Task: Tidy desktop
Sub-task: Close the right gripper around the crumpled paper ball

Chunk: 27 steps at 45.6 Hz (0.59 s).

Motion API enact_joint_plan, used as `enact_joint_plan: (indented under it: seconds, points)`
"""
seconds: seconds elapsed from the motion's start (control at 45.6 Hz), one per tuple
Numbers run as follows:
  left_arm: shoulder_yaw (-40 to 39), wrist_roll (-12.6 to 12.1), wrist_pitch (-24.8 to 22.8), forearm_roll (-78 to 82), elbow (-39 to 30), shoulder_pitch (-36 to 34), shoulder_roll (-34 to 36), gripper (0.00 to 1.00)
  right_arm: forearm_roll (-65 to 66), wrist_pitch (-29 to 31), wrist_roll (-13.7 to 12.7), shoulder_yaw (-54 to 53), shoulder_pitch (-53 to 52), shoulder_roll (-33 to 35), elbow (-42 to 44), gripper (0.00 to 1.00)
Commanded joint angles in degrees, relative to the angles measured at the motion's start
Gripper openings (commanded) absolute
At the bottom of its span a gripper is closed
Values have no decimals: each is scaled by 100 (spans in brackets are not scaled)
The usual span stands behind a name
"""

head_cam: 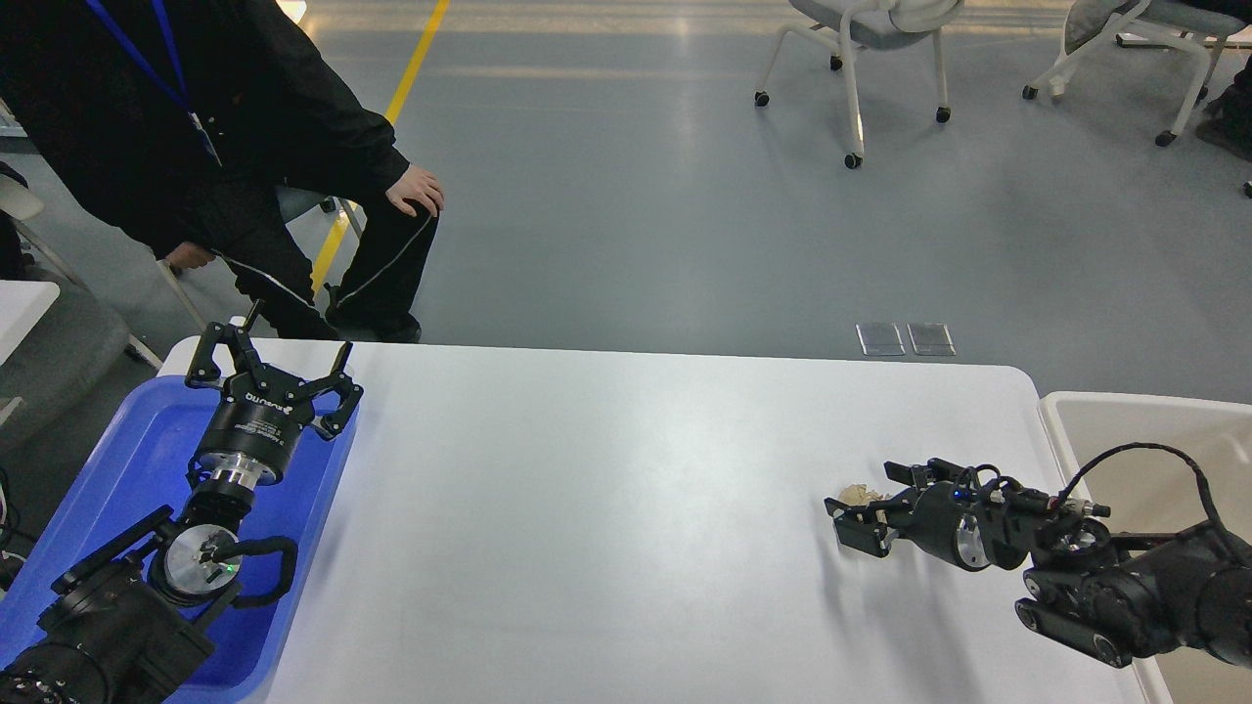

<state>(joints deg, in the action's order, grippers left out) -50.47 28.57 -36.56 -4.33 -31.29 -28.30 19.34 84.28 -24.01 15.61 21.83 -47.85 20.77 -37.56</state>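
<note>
The white desktop (606, 508) fills the middle of the head view. A small crumpled beige paper wad (859, 493) lies on it at the right. My right gripper (861, 501) is low over the table, its two fingers apart on either side of the wad; whether they touch it is unclear. My left gripper (277, 370) is open and empty, held above the far edge of the blue tray (127, 460) at the table's left end.
A beige bin (1154, 430) stands just off the table's right end, behind my right arm. A person in black (196, 147) sits beyond the table's far left corner. White office chairs (861, 39) stand far back on the grey floor.
</note>
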Motion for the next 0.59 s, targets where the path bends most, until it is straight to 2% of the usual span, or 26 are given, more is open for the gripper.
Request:
enact_joint_plan:
  seconds: [0.0, 0.57]
  points:
    - [-6, 0, 0, 2, 0, 0, 0, 100, -8, -113, -6, 199, 206, -73, 135, 100]
    - [-6, 0, 0, 2, 0, 0, 0, 100, -44, -192, -6, 76, 267, -81, 443, 98]
